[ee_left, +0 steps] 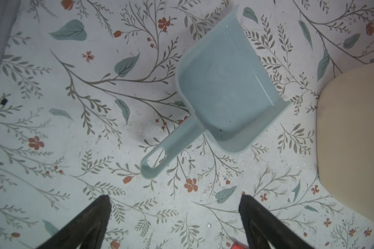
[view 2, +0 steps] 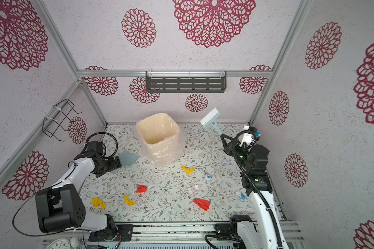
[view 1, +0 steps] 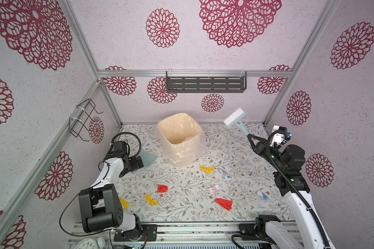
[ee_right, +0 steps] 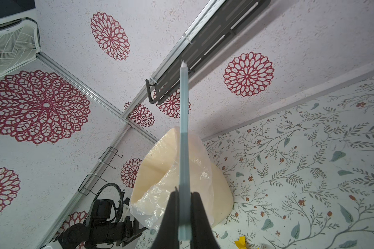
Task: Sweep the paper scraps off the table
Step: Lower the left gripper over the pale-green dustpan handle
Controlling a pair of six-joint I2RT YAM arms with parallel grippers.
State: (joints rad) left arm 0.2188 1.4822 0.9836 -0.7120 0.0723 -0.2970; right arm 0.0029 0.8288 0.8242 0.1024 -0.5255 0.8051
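Several crumpled paper scraps lie on the leaf-printed table [view 1: 181, 175]: yellow [view 1: 206, 169], red [view 1: 162, 188], another red [view 1: 224, 203], white [view 1: 213, 189] and white with blue [view 1: 262, 195]. My right gripper [view 1: 249, 136] is shut on the handle of the small pale brush [view 1: 235, 119], held high at the back right with the bristles up; its wrist view shows the handle [ee_right: 184, 129] pinched at the gripper [ee_right: 184, 193]. The pale blue-grey dustpan [ee_left: 227, 90] lies flat at the left. Just short of its handle, my left gripper [ee_left: 175, 199] hangs open and empty.
A cream bin [view 1: 181, 153] with a clear plastic liner stands at the back middle, beside the dustpan [view 1: 148, 158]. A black shelf [view 1: 205, 84] hangs on the back wall and a wire rack [view 1: 82, 120] on the left wall.
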